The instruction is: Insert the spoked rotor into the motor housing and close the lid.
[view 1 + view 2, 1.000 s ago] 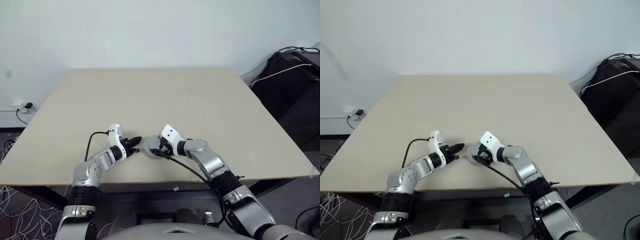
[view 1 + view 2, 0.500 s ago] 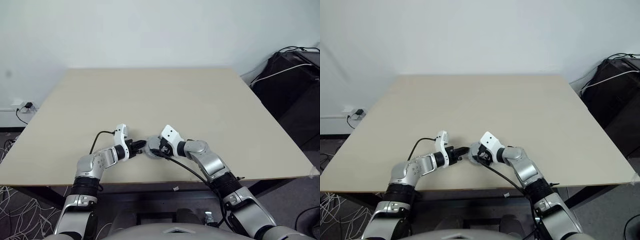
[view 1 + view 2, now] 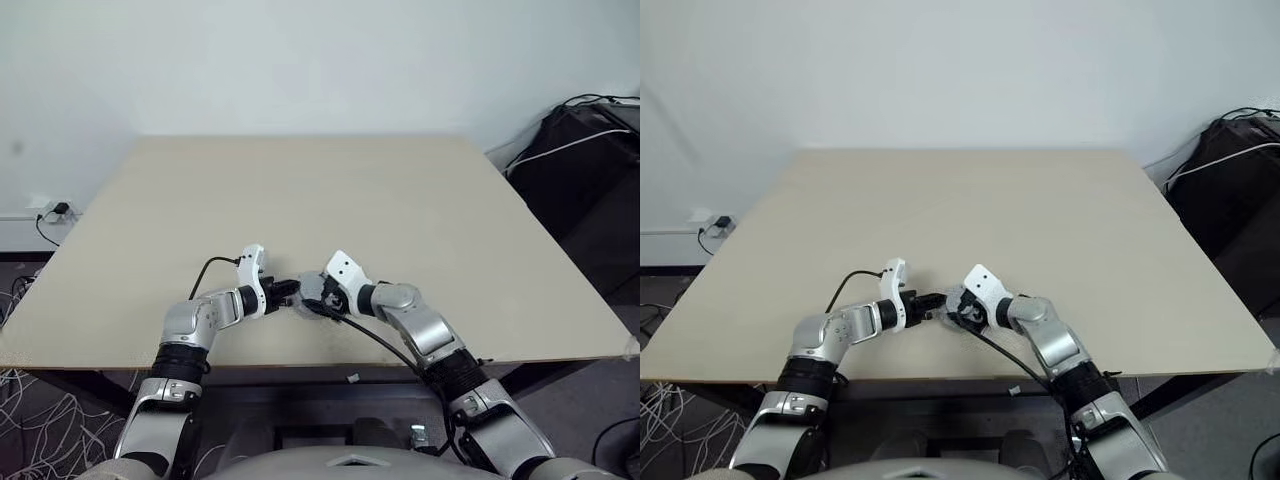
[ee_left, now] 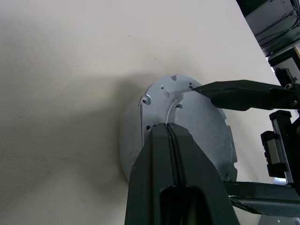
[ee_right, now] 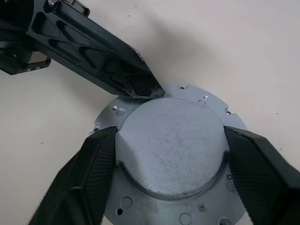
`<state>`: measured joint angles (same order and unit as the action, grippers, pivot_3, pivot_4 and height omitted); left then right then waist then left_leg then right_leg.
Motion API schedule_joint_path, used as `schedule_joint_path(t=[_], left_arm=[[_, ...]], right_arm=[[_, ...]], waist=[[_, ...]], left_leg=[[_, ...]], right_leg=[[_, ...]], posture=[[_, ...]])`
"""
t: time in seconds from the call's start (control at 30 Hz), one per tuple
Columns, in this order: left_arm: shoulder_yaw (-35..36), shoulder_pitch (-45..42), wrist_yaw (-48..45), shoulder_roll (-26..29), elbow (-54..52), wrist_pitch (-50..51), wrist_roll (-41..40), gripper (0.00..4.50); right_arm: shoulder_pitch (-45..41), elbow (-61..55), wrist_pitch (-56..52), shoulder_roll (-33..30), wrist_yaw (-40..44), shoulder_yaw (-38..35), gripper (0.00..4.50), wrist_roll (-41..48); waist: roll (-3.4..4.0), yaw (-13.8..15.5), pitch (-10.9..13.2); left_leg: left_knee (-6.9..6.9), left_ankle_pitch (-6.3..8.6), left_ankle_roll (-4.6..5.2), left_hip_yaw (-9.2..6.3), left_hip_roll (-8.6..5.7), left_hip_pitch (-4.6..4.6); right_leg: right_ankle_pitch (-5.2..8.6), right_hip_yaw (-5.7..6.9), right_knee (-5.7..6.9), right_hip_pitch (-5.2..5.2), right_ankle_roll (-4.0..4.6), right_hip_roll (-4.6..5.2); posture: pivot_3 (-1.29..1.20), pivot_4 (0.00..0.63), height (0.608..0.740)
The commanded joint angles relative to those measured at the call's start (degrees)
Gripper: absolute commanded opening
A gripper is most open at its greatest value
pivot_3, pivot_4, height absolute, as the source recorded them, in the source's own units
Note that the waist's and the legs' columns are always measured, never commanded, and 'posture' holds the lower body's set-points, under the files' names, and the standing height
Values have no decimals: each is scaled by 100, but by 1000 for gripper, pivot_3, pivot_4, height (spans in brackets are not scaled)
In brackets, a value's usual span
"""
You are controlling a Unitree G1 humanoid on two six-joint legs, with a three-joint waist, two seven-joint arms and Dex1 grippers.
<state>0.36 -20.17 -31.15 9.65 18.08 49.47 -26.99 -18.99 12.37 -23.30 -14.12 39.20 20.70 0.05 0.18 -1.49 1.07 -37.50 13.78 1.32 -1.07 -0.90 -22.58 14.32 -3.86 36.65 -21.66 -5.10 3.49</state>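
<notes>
Near the front edge of the beige bench [image 3: 400,200] the two arms meet over one small round metal part. It is the lid [image 5: 171,150], a silver-grey disc with a raised smooth centre and a flat flange dotted with small holes and notches, lying flat on top of the motor housing, which stands on the bench. In the head views it shows as a pale grey patch [image 3: 308,293] between the two wrists. The right gripper [image 5: 171,154] straddles the lid with its two black fingers spread wide, one finger [image 5: 91,173] on one side of the raised centre and the other on the opposite side, both close against its rim; whether they actually press on it I cannot tell. The left gripper [image 4: 169,125] comes in from the other side with its two fingers pressed together into a single point, holding nothing, and that tip [image 5: 149,91] rests at the edge of the lid's raised centre, on the flange. In the left wrist view the edge of the lid's raised centre shows as a thin pale line just past the closed tip. Dark bags and cables [image 3: 585,140] sit on the floor off to the right of the bench, and a wall socket [image 3: 52,212] with a plugged cable shows to the left.
</notes>
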Motion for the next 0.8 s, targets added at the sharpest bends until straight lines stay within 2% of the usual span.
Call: schedule_joint_path(t=[0.03, 0.27, 0.43, 0.53, 0.8], left_arm=[[-158, -54, -10, -23, 123, 91, 136, 0], [-152, -49, -58, -53, 135, 57, 185, 0], [-143, -49, -97, -78, 140, 43, 231, 0], [-158, -53, -127, -90, 152, 27, 266, 0], [-186, -29, -166, -80, 134, 5, 305, 0]], right_arm=[[32, -363, -82, -27, 93, -121, 4487, 141], [264, -1353, -210, -358, 14, -416, 4487, 218], [552, -1949, -535, -516, -268, -960, 4487, 443], [918, -2073, -1048, -306, -557, -1409, 4487, 811], [1487, -1977, -2842, 1015, -1544, -2572, 4487, 2018]], waist=[[1, 5, 0], [-2, 27, 3], [-8, 48, 6], [-14, 77, 5], [-11, 78, 6]], left_leg=[[4, 0, 0, 0, 0, 0], [9, -1, 1, -4, -3, -7], [11, 1, -2, -7, -3, -8], [18, 0, -1, -7, -1, -8], [34, 3, -4, -3, 28, -9]], right_leg=[[0, 0, -2, -1, 0, 0], [2, 1, -9, -4, -1, 1], [12, 2, -18, -1, -21, 2], [10, 2, -26, 0, -18, 2], [-5, 1, -43, -2, 6, 3]], posture=[[0, 0, 740], [0, 0, 740], [0, 0, 740], [0, 0, 740], [0, 0, 740]])
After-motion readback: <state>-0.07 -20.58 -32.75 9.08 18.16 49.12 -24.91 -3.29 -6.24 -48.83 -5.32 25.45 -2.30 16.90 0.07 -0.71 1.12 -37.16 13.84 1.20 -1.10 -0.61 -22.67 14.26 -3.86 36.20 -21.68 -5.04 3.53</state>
